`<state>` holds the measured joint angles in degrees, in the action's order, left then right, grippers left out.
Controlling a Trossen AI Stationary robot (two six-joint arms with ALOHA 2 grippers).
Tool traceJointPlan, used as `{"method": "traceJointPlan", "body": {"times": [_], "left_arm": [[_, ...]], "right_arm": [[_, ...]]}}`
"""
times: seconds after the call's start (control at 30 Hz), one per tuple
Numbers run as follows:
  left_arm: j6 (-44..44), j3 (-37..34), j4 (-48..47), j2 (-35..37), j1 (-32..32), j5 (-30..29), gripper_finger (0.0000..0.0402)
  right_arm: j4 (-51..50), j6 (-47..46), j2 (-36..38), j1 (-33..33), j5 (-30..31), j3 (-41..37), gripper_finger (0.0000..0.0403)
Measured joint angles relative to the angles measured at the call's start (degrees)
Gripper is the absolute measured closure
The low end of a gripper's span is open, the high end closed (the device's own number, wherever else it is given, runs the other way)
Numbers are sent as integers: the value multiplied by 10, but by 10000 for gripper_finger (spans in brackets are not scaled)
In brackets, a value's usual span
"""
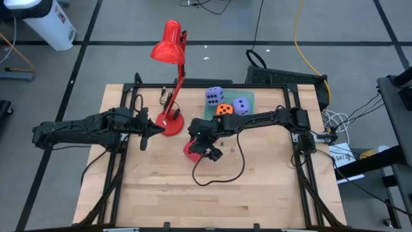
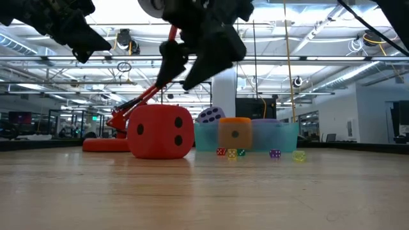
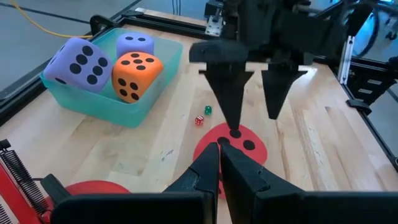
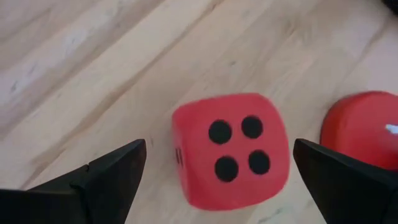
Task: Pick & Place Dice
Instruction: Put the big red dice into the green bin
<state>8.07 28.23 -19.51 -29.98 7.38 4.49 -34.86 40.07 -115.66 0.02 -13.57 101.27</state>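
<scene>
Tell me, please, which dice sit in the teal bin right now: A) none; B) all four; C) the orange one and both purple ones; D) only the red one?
C: the teal bin holds the orange die and both purple dice, while the red die sits on the wooden table under the open right hand.

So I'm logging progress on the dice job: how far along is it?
Three dice already sit in the teal bin: the orange die and two purple dice. In hand: the open right gripper hovers over the red die on the table. Left: grasping and binning it. The left gripper waits shut nearby.
</scene>
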Motion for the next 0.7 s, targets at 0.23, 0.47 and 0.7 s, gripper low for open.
{"method": "traceJointPlan", "body": {"times": [0.23,0.47,0.7], "left_arm": [[2,0,-3,0,0,0,378],[2,0,-4,0,0,0,378],[7,0,-4,0,0,0,378]], "right_arm": [[31,8,-25,0,28,0,3],[43,-1,-30,-4,14,2,3],[70,-3,-55,-14,-7,2,3]]}}
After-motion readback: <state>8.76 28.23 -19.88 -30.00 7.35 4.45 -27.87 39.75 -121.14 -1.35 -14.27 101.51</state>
